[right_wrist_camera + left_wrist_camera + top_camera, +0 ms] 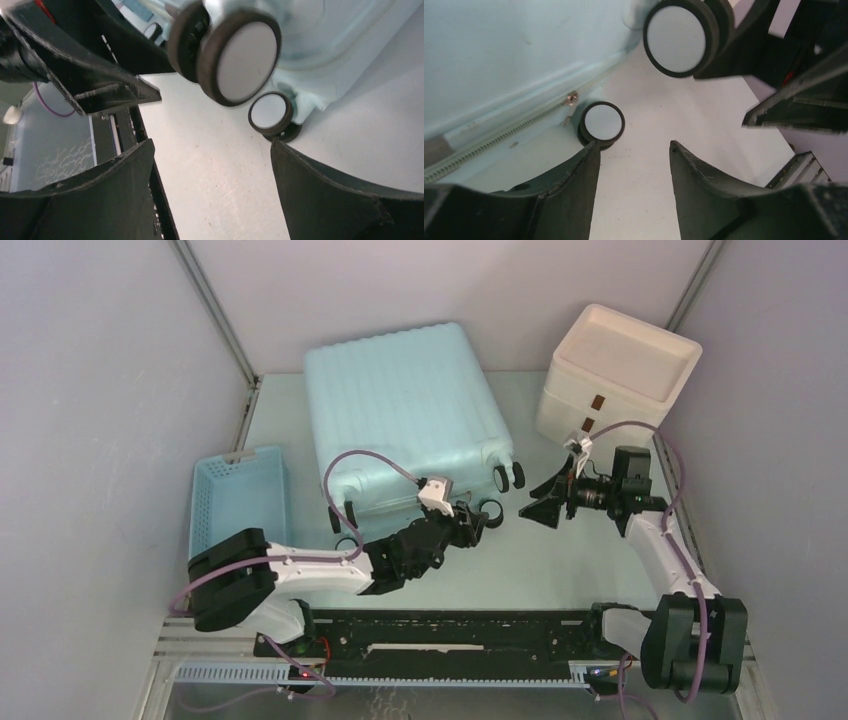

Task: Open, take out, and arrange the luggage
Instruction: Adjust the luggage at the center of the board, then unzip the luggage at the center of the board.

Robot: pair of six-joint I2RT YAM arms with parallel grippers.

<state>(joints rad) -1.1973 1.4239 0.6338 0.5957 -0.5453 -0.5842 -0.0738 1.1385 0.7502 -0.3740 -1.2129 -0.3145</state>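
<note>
Table: pale table [560, 570] between grey walls; blue basket [240, 495] on the left arm's side, cream box [620, 375] beyond the right arm.
Overhead, suitcase: suitcase [405, 405] lies flat and shut, just ahead of both tools, its long axis running away from them with the wheel end nearest.
Overhead, arms: left gripper [476, 520] sits at the wheel end; right gripper [535, 508] is just beside it, pointing toward it.
Left wrist, fingers: spread, nothing between; zip [499, 136] runs ahead and leftward, zip pull [570, 98] beside a small wheel [602, 123] just off the left fingertip.
Right wrist, fingers: spread wide, empty; suitcase corner ahead, to the right.
Judgement: left arm looks better placed for the zip pull.
</note>
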